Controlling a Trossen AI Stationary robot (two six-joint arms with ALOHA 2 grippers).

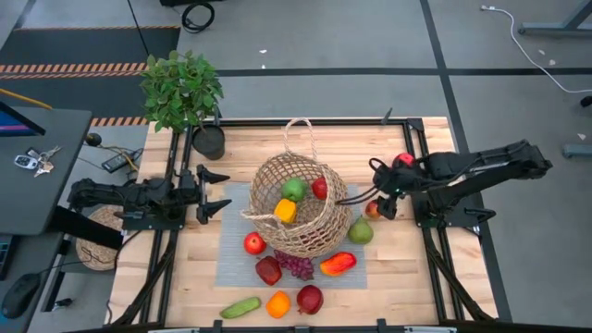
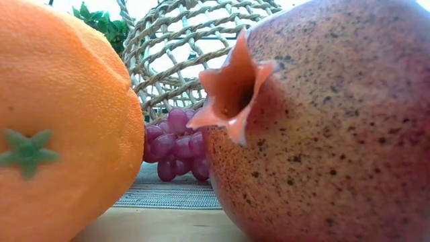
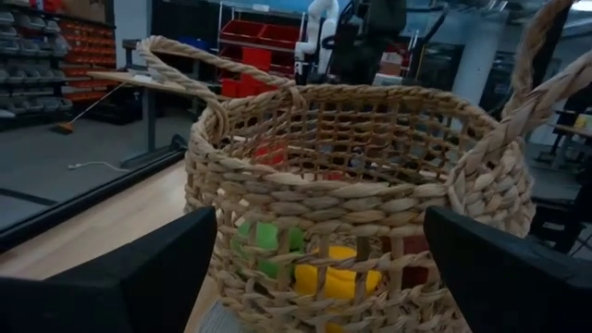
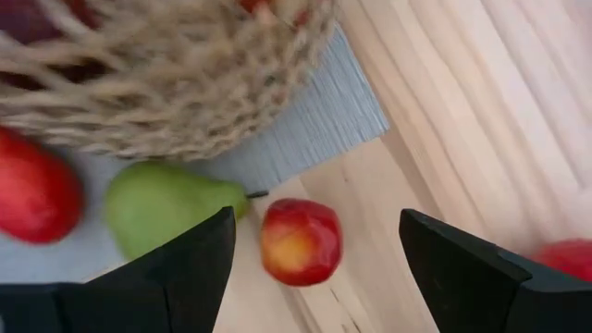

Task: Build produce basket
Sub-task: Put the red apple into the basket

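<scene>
While your right jaws (image 4: 314,254) hang spread and empty, a small red-and-yellow apple (image 4: 301,240) sits on the desk (image 4: 481,120) right between them, so they look lined up for that pick. Green pear (image 4: 162,208) lies just beside the apple, touching the mat (image 4: 314,125); watch you don't knock it. Basket (image 1: 301,208) is just ahead of the jaws, already holding a green apple (image 1: 294,190), a yellow piece (image 1: 286,211) and a red one (image 1: 320,188). Left jaws (image 1: 222,192) wait spread wide, empty, facing the basket's other side.
</scene>
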